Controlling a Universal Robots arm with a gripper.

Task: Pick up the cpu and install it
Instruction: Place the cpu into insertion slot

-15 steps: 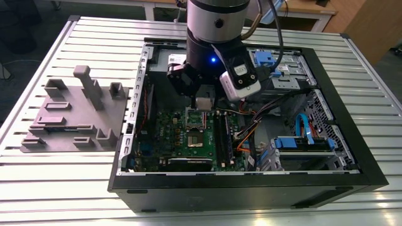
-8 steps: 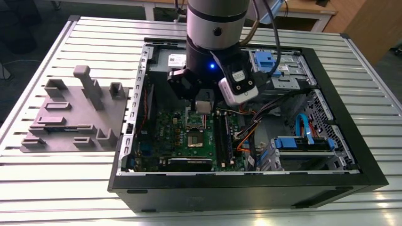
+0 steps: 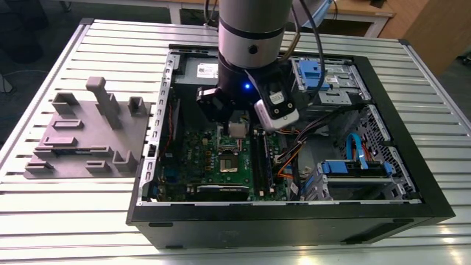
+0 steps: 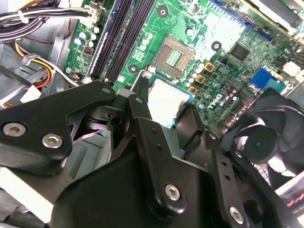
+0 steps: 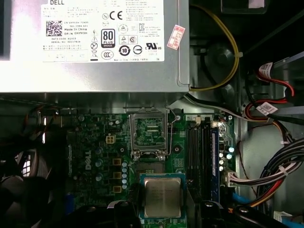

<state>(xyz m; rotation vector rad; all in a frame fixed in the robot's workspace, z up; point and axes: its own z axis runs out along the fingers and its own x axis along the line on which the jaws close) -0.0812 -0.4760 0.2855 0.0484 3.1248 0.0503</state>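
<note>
**CPU in my grip, short of the socket**

My gripper point(image 5: 162, 211) is closed on the cpu point(image 5: 162, 197). Both wrist views show the chip flat between my fingers point(image 4: 138, 102), its silver top facing up and its thin rim clear at the edges. In the exterior view I hang inside the open computer case point(image 3: 294, 212), low over the motherboard point(image 5: 95, 156). The chip is in the air and not touching the board.

The socket point(image 5: 148, 133) lies just beyond my fingertips, on the side away from the power supply point(image 5: 95, 47), and its seat looks bare. The memory slots point(image 5: 202, 152) run close along one side of me and the fan point(image 4: 266, 142) sits on the other, so I have little room to drift sideways.

To do this step well, I judge that squareness matters most. The chip's edges already look roughly parallel to the socket's frame, and that alignment should hold all the way in. The chip should stay level, because a tilted corner could land on the contacts first and bend them. My fingers are wider than the chip, so the raised metal frame and the thin wire lever around the socket are what they are most likely to catch. My grip should be firm but light, pressing on the rim only. I cannot make out the chip's orientation marks from here, so its rotation is unconfirmed.
</note>
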